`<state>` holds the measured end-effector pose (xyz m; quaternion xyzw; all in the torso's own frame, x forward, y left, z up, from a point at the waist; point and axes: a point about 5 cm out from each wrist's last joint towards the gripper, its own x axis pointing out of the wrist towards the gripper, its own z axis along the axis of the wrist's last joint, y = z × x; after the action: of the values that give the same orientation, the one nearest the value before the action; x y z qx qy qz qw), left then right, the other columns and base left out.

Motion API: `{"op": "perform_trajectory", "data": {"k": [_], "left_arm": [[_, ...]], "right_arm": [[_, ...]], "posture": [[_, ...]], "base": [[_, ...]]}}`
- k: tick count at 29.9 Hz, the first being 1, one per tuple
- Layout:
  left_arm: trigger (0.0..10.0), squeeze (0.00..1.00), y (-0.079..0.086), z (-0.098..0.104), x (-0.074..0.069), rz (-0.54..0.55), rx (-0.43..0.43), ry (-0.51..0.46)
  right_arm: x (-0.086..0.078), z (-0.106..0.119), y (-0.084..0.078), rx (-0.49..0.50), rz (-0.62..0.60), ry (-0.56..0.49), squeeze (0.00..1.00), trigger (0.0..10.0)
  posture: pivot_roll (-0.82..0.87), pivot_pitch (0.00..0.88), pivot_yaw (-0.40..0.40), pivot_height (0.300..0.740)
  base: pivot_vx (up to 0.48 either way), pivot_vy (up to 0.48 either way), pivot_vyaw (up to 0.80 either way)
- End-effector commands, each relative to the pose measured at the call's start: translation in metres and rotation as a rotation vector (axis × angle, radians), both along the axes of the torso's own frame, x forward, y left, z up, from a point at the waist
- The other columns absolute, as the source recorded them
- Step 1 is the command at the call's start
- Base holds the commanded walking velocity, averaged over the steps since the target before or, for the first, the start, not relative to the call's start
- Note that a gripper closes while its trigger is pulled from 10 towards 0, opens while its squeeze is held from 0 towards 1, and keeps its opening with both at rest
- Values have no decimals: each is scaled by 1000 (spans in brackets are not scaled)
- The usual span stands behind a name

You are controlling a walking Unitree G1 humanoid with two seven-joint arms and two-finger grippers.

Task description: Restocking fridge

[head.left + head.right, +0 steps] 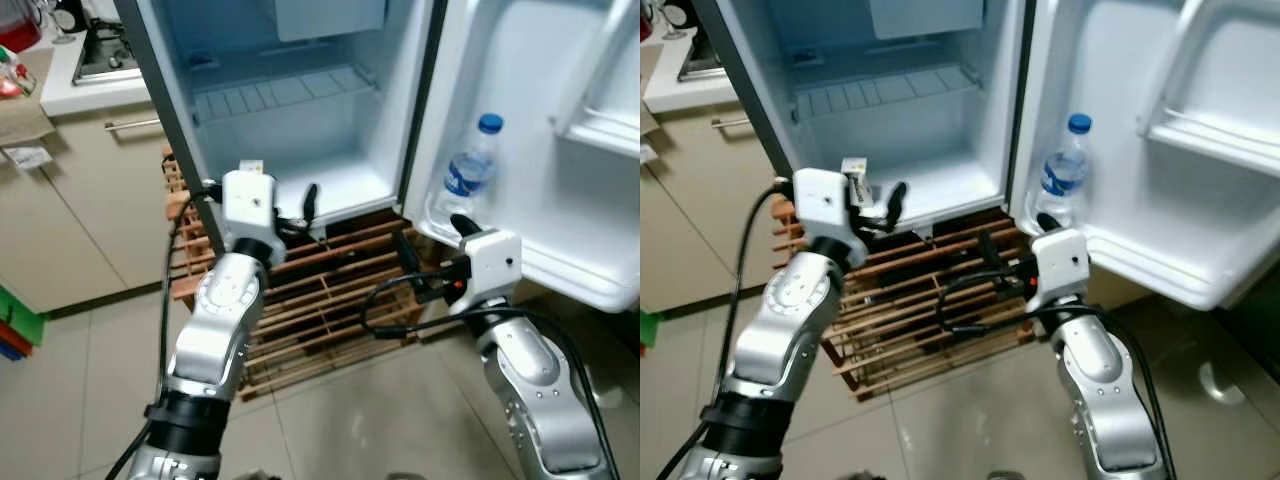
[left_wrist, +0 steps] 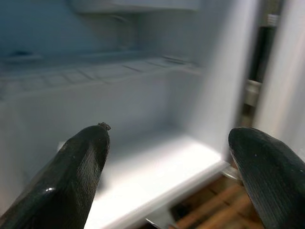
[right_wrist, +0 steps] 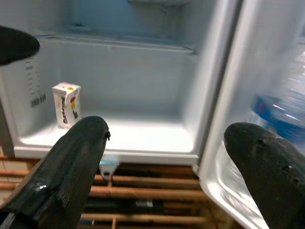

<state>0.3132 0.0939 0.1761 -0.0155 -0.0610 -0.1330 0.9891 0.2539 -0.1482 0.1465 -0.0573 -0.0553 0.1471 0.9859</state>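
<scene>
1. Pale tiled kitchen floor (image 1: pixel 350 410) runs under a small white fridge (image 1: pixel 290 120) that stands open on a slatted wooden crate (image 1: pixel 320 300), beside beige cabinets (image 1: pixel 80 200).
2. Inside the open white fridge door (image 1: pixel 560 150), a clear plastic water bottle with a blue cap (image 1: pixel 470 165) stands upright in the lower door shelf.
3. On the fridge floor, a small white drink carton (image 3: pixel 66 105) stands by the side wall.
4. Left gripper (image 2: pixel 167 157) hovers before the fridge opening, jaws spread wide, holding nothing.
5. Right gripper (image 3: pixel 164 157) sits just below the bottle, jaws wide apart, empty.
</scene>
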Motion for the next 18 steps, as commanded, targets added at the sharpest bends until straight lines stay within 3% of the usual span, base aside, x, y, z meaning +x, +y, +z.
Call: {"op": "perform_trajectory", "data": {"k": [1, 6, 14, 18], "left_arm": [[10000, 0, 12, -5, 3, 39, 12, 27], [10000, 0, 12, -5, 4, 49, 8, 32], [10000, 0, 1, -8, 12, 30, 40, 73], [10000, 0, -26, -9, 20, -59, 29, 107]], "right_arm": [[2, 2, 7, 5, 37, -11, 141, 10000], [2, 2, 7, 3, 46, -9, 141, 10000], [0, 1, 9, 6, 60, -3, 141, 10000], [-5, 0, 13, 8, 71, 7, 137, 10000]], "posture": [[-167, 66, 25, 740], [-170, 66, 23, 740], [-173, 81, 23, 740], [-184, 107, 29, 740]], "base": [[480, 0, 0], [480, 0, 0], [0, 0, 0], [0, 0, 0]]}}
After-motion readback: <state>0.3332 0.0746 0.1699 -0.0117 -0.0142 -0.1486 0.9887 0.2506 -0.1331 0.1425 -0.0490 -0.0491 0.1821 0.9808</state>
